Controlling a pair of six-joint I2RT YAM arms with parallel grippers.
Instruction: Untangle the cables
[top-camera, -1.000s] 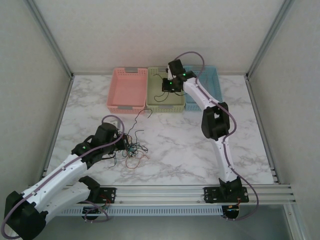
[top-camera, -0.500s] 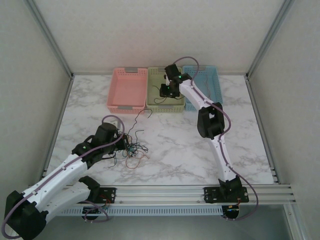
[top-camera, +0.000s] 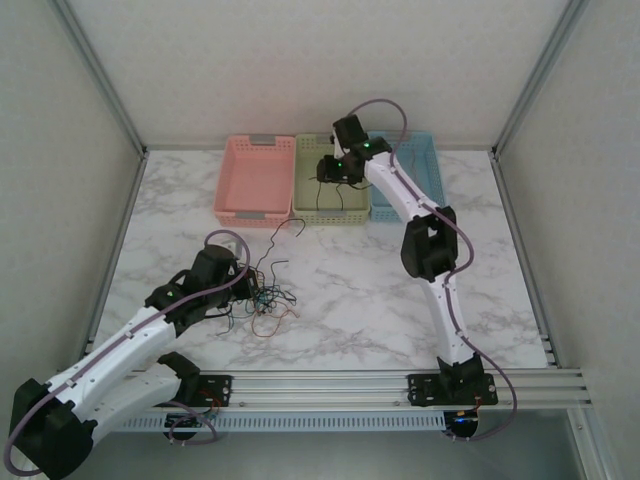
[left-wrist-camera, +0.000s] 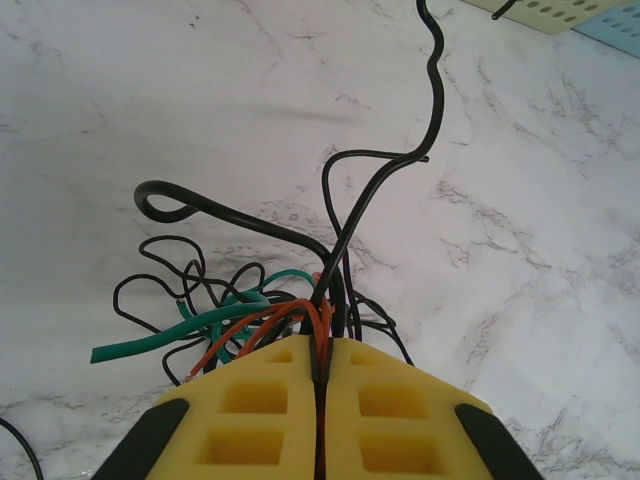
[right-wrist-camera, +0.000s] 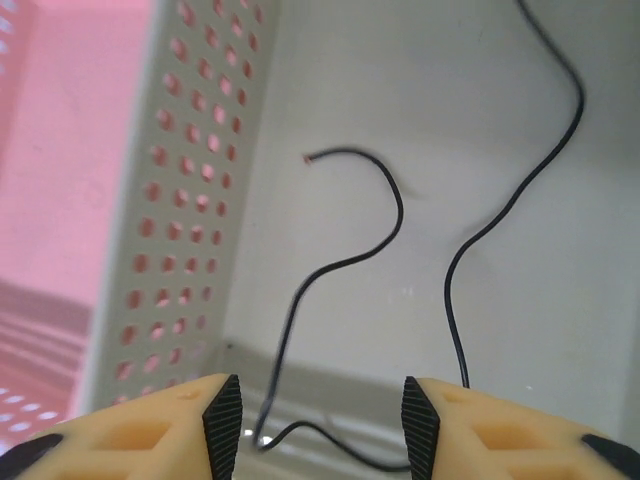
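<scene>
Item: tangle of thin, curly cables (top-camera: 262, 302) in black, green and orange-red, lying clumped on the white marble-patterned table (top-camera: 380, 285) at its near-left part, well apart from the baskets. From the left wrist the clump (left-wrist-camera: 225, 305) sits right at the fingertips, with one long black strand (left-wrist-camera: 436, 90) snaking away toward the baskets. Left claw (left-wrist-camera: 322, 352): yellow jaws pressed together on several strands, orange and black among them, pinning the clump as it did a second ago. Separate piece: a thin black cable (right-wrist-camera: 345, 262) on the floor of the pale green perforated plastic basket (right-wrist-camera: 180, 210), the middle of three at the far edge, between a pink basket (top-camera: 250, 212) and a blue one (top-camera: 422, 150); whether it is one strand or two cannot be told. Right claw (right-wrist-camera: 320, 405): hanging over the green basket, jaws parted about halfway, nothing between them. A second ago it was closed with the black cable dangling from it — it has since let go, and the cable now lies loose in the basket. Judgement: one cable looks freed and sorted; most of the clump is still knotted, so much of the task remains — the right claw is likely free to fetch another strand.
</scene>
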